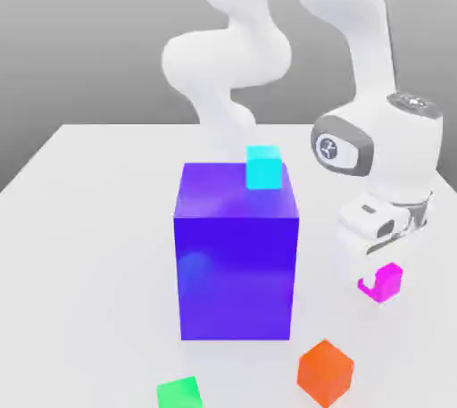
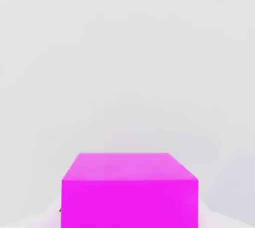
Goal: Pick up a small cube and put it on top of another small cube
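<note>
In the exterior view the gripper point(image 1: 379, 274) at the right of the frame covers part of the magenta cube point(image 1: 390, 279), and a fingertip can be made out against it. The arm point(image 1: 357, 13) runs off the top edge. The green cube point(image 1: 179, 394) is cut by the bottom edge. The tall blue block point(image 1: 236, 263) has the cyan cube point(image 1: 264, 168) on top of it. In the hand view the magenta cube point(image 2: 129, 192) is cropped by the bottom edge.

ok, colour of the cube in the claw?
Magenta cube, clearest in the hand view.
</note>
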